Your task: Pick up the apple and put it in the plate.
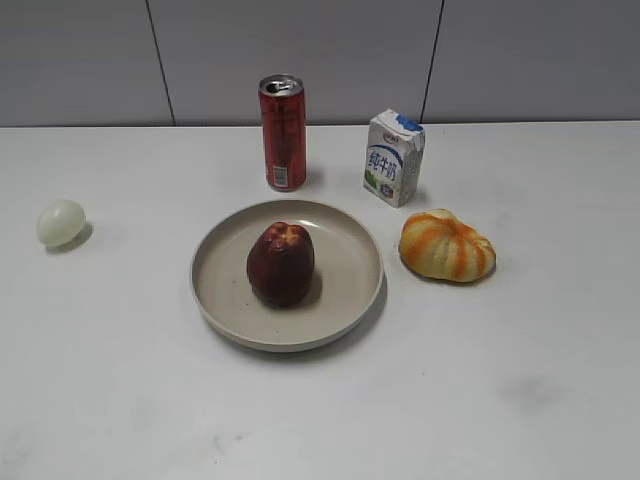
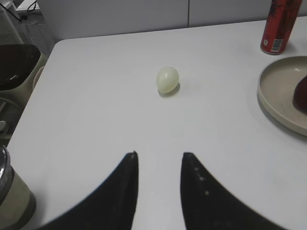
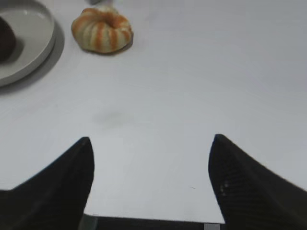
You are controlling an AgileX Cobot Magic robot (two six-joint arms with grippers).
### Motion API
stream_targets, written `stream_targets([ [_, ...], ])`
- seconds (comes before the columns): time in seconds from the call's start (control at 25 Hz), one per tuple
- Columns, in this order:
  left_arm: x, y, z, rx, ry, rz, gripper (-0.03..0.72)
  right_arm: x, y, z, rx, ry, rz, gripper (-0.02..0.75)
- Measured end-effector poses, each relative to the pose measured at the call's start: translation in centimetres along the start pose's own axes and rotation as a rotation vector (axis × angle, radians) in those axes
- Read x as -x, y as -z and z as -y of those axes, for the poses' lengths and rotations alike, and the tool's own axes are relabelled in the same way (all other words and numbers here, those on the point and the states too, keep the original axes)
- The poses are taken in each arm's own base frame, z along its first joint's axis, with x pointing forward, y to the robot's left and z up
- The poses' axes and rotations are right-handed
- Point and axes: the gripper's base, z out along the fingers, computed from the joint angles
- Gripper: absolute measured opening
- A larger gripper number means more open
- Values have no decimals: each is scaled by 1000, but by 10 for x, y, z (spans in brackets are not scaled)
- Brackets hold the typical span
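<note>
The dark maroon apple (image 1: 281, 263) stands upright in the beige plate (image 1: 345, 297) at the table's middle. Its edge shows in the left wrist view (image 2: 301, 94) inside the plate's rim (image 2: 278, 100), and in the right wrist view (image 3: 5, 38) on the plate (image 3: 33, 43). My left gripper (image 2: 159, 155) is open and empty over bare table, well left of the plate. My right gripper (image 3: 151, 139) is wide open and empty near the table's front edge, away from the plate. Neither gripper shows in the exterior view.
A red can (image 1: 283, 132) and a milk carton (image 1: 394, 157) stand behind the plate. An orange-striped pumpkin-like lump (image 1: 446, 245) lies right of it. A pale egg-like ball (image 1: 61, 222) lies at the far left. Bins stand off the table's left edge (image 2: 14, 72).
</note>
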Motion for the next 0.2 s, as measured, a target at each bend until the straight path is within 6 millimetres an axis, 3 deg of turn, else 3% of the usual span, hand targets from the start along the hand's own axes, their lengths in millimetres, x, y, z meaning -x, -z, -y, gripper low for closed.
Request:
stream_targets([
  [0.2,0,0,0,-1,0,0,239,-6,11,0,-30,-16,83,592],
])
